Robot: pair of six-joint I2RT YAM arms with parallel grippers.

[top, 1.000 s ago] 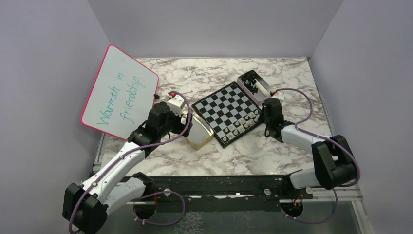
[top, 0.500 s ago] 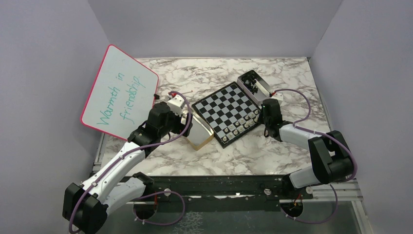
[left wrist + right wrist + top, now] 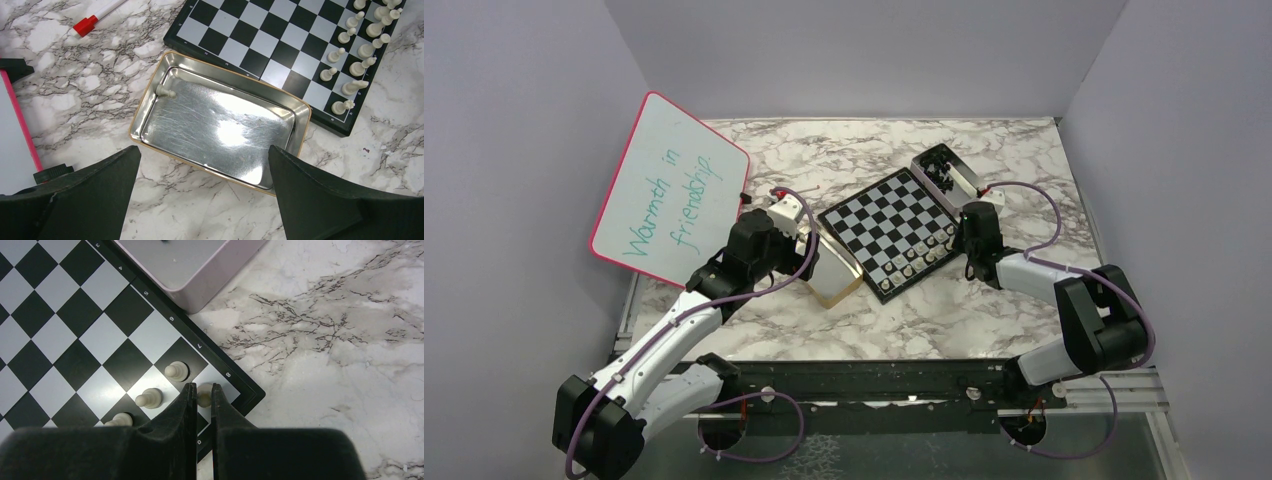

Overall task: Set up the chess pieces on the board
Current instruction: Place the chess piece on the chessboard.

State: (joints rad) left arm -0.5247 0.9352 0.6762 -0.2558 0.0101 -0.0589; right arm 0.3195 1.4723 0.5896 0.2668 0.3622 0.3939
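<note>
pale chess pieces (image 3: 350, 60) are found in three spots: a lone pale piece (image 3: 165, 91) is seen lying in the tin (image 3: 150, 107) beneath the left gripper (image 3: 202, 160) (jaws spread wide, nothing held), pale rows are stood along the board (image 3: 250, 35) edge, and a corner piece (image 3: 204, 399) is pinched by the right gripper (image 3: 202, 390).

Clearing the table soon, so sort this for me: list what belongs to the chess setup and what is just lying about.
Belongs to the job:
board
pale pieces standing on it
pale piece between the right fingers
lone pale piece in the silver tin
far tin with dark pieces

Just lying about:
pink-framed whiteboard
red-capped marker
</note>
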